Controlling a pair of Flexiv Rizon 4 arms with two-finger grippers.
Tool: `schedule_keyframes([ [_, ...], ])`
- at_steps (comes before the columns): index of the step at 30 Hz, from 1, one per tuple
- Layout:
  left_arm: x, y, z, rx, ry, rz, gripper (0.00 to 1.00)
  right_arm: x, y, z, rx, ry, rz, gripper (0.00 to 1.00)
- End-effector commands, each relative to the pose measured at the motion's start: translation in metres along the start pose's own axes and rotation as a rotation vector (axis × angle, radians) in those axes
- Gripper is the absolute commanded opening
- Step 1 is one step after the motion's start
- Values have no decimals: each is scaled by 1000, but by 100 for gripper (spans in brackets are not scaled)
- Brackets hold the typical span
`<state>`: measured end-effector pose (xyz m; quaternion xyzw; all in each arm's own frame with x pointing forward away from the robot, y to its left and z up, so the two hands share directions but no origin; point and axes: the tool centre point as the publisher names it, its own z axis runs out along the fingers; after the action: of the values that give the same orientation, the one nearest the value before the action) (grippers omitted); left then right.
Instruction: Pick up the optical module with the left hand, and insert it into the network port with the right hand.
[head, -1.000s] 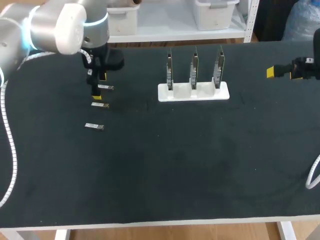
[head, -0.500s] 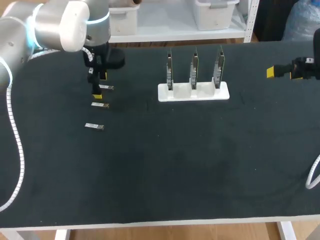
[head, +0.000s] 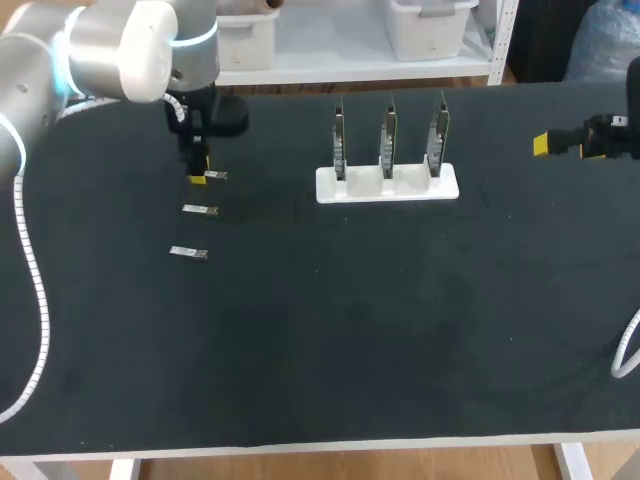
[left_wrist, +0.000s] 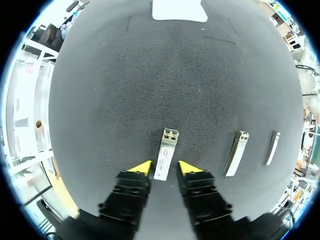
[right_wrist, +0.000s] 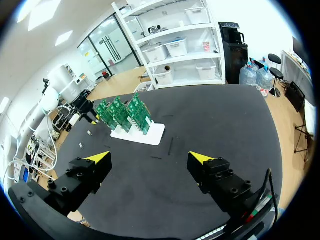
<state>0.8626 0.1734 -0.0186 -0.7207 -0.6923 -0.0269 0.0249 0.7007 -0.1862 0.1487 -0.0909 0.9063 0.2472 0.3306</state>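
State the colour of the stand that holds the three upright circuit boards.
White. The stand shows best in the head view.

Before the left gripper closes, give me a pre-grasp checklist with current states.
1. Left gripper open: ok.
2. Optical module between its fingers, lying lengthwise along them: ok.
3. Fingertips low enough to clamp the module: cannot tell.
4. Two other modules off to one side, clear of the fingers: ok.
5. Right gripper open, empty and far from the pick: ok.
6. White board holder upright, three boards standing in it: ok.
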Motion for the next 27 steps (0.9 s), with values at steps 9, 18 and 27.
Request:
schedule_keyframes([
  [9,3,-4,0,-1,-30,-42,0,0,2,-1,9,0,1,100],
  [18,3,5,-32,-90,-206,-171,0,0,2,-1,9,0,1,100],
  [27,-7,17,-96,-189,-519,-304,0,0,2,-1,9,0,1,100],
])
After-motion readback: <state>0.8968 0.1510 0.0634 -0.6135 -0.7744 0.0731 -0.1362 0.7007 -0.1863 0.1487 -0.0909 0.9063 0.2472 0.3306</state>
